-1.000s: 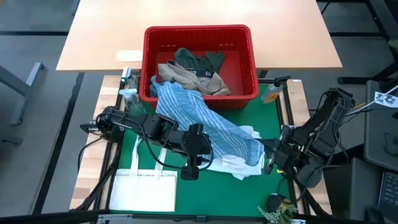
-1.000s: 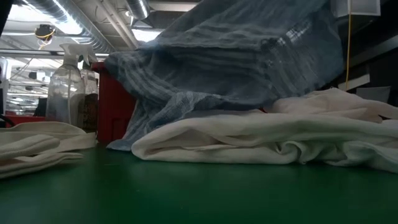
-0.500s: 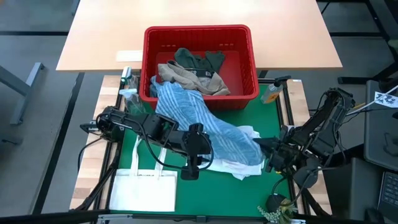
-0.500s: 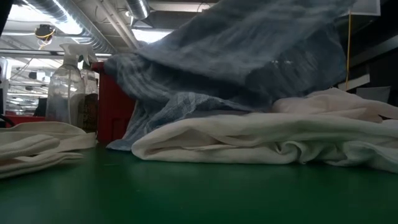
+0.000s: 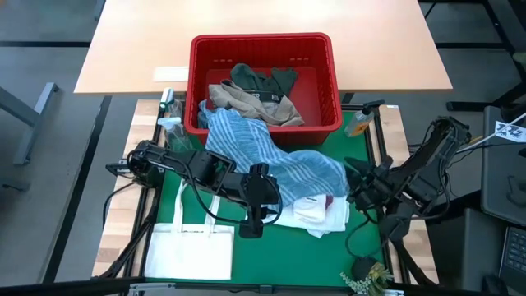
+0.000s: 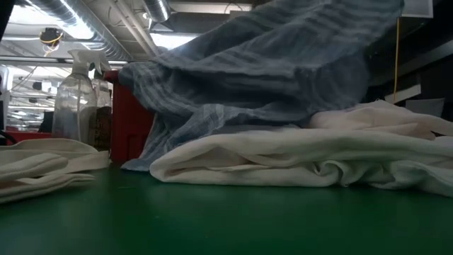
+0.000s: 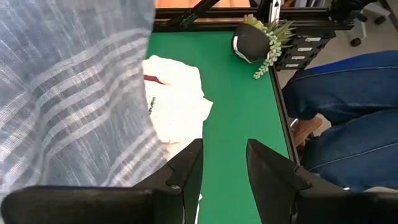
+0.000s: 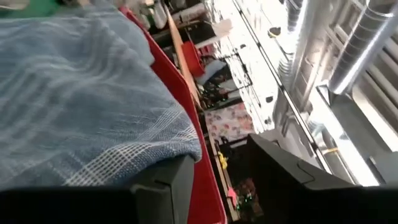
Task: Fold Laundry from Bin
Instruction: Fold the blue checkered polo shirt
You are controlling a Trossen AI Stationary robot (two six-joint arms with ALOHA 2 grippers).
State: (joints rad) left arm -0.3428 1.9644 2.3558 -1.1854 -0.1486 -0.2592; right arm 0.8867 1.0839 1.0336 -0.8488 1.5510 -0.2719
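From above, the blue-and-white striped cloth (image 5: pixel 271 156) trails from the red bin (image 5: pixel 265 49) across the green counter (image 5: pixel 177 205), its long axis running from the bin toward the right hand (image 5: pixel 352 187) at its far end; whether that hand grips I cannot tell. Level view: stripes drape over white laundry (image 6: pixel 283 159). Left wrist: the left hand (image 7: pixel 222 163) stands open, empty, beside the cloth

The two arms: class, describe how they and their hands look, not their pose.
Both arms are dark, jointed, with black cables looping alongside. The left hand has two broad dark flat-faced fingers; the right hand has the same blocky dark fingers. No markings are readable.
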